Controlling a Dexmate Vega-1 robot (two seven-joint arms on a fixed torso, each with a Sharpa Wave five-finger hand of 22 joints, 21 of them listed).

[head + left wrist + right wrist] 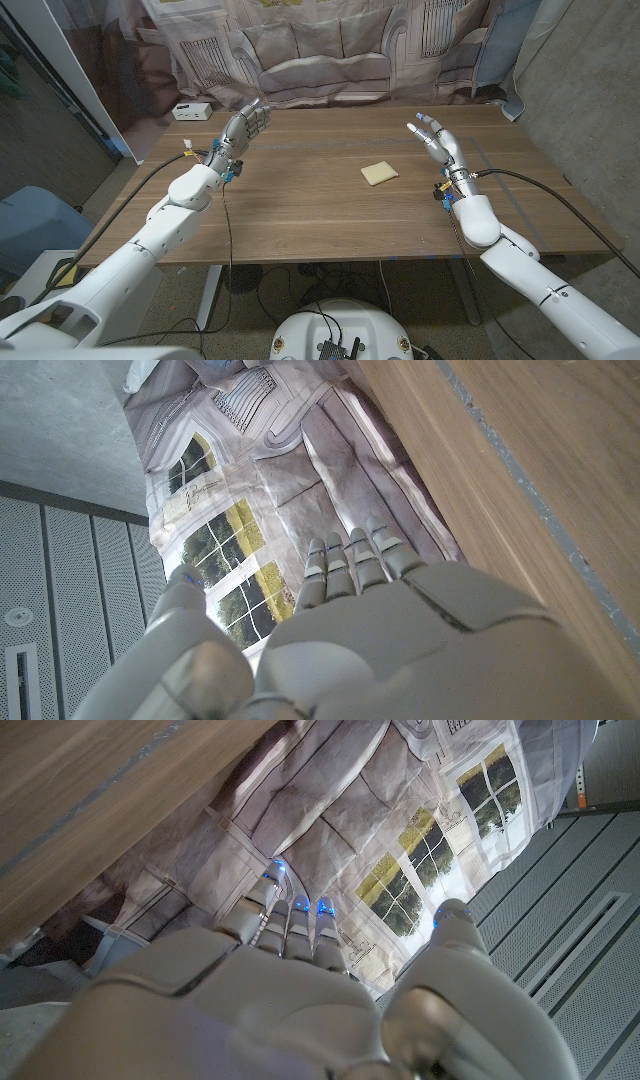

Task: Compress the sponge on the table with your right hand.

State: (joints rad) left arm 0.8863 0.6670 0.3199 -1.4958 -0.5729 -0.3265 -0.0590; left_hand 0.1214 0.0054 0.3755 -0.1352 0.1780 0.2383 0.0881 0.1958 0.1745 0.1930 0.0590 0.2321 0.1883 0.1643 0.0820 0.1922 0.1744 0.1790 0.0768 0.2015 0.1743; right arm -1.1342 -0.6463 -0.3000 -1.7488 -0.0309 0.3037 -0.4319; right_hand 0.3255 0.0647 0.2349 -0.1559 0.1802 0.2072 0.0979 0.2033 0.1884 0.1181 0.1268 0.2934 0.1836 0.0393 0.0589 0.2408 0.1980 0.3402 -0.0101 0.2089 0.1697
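Closest to my head camera, both my arms reach in over the near edge of the table [300,220]. My right hand [438,140] hangs above the wood to the right of the sponge [379,173], fingers straight and spread apart, holding nothing. From the right wrist view the same hand [290,970] points its fingers toward the printed curtain [380,810] behind the table, and nothing sits between them. The sponge, a small pale yellow square, lies flat on the table between my two hands, nearer my right one but well apart from it. My left hand [245,126] is raised to the left of the sponge, fingers loosely extended and holding nothing; the left wrist view shows it [390,630] bare as well. Beyond the left hand, a small white box [190,111] sits on the table's far corner.
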